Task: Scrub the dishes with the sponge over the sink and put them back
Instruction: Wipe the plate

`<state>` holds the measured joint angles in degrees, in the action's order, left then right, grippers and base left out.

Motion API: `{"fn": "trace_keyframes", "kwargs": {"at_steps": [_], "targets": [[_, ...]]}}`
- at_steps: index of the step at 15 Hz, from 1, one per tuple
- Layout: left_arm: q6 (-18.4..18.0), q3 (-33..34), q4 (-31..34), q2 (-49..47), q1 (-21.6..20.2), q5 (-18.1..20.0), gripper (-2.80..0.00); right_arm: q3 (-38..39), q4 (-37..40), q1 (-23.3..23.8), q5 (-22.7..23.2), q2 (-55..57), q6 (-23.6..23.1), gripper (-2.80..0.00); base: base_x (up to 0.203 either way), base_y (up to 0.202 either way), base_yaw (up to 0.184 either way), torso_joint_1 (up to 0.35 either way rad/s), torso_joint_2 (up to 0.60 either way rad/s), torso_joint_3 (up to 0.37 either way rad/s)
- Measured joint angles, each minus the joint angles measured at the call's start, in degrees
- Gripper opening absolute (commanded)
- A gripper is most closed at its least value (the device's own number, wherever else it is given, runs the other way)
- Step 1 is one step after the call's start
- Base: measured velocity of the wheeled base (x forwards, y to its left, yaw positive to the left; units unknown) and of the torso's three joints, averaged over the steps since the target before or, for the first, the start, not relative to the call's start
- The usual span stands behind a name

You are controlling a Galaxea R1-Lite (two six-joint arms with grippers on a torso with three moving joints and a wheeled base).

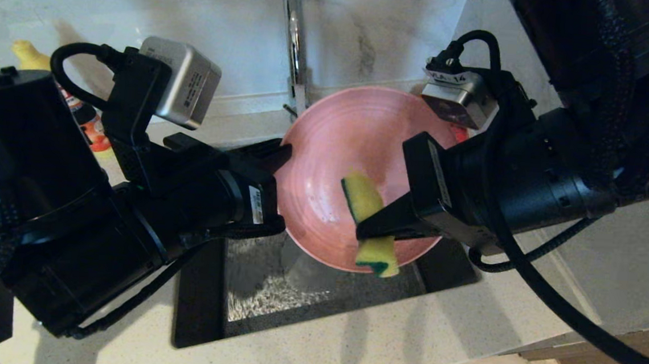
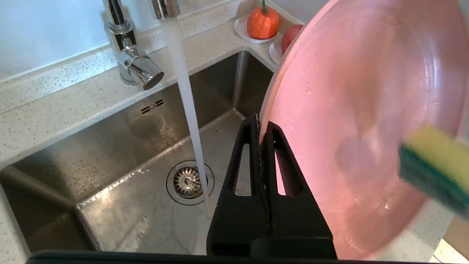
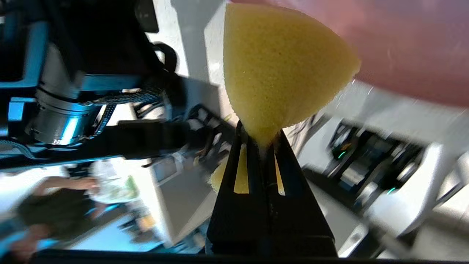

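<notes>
Glossy pink round plate held tilted on edge over stainless-steel sink, concave face toward sponge. Left gripper clamped shut on plate rim. Right gripper pinched shut on yellow foam sponge at waist, long axis upright, green scouring layer against plate. Chrome tap ran water into basin.

In the head view, the left gripper covers the pink plate's left rim, and the right gripper hides the pinched middle of the sponge. The plate and both arms hide most of the sink, drain included. The chrome tap runs off the top edge. The bottle behind the left arm shows only partly. In the right wrist view, the background is blurred beyond reading.
</notes>
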<state>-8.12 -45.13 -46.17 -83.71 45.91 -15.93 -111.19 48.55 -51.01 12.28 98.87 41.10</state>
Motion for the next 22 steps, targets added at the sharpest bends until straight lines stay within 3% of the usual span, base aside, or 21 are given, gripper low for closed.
{"fn": "trace_keyframes", "kwargs": {"at_steps": [2, 9, 22], "targets": [[0.15, -0.16, -1.26, 0.06, -0.02, 0.08, -2.8, 0.0, 0.43, -0.07, 2.17, 0.51, 2.25, -2.8, 0.0, 0.0, 0.0, 0.0, 0.0, 0.0], [0.44, 0.1, -2.76, 0.39, -0.02, 0.24, -2.8, -0.16, -0.21, -1.29, 4.45, 4.94, 2.48, -2.8, 0.0, 0.0, 0.0, 0.0, 0.0, 0.0], [0.25, 2.89, -2.4, 3.36, 0.12, 0.69, -2.8, -0.2, -3.89, 1.66, 3.7, 5.81, 3.93, -2.8, 0.0, 0.0, 0.0, 0.0, 0.0, 0.0]]}}
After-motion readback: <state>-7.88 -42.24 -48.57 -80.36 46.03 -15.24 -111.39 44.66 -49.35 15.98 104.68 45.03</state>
